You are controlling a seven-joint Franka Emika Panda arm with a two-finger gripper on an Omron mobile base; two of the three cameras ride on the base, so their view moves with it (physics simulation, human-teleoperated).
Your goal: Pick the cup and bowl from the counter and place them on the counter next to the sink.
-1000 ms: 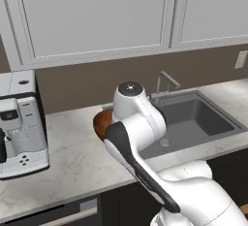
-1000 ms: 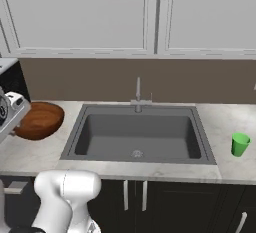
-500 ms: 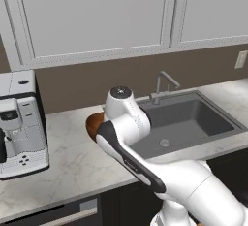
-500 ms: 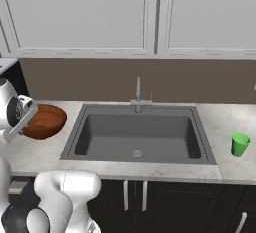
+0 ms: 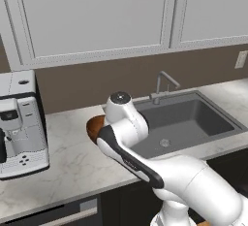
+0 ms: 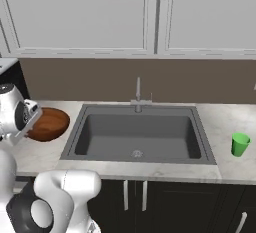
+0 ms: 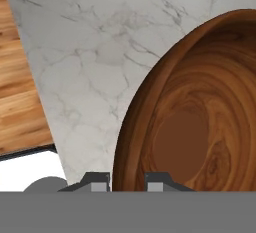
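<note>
Bowl (image 6: 46, 124) sits left of the sink (image 6: 137, 137); arm bent low over it, gripper (image 7: 127, 182) straddling its near rim, fingers clamped on it.

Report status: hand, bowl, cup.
Hand low at bowl rim, fingers straddling it, grip closed. Cup right of sink, untouched. Nothing in the way.

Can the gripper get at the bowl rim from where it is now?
Yes. In the hand view the gripper sits right at the bowl rim, one fingertip on each side, the rim between them. The counter beside it is bare. The jaws are already closed on the rim.
</note>
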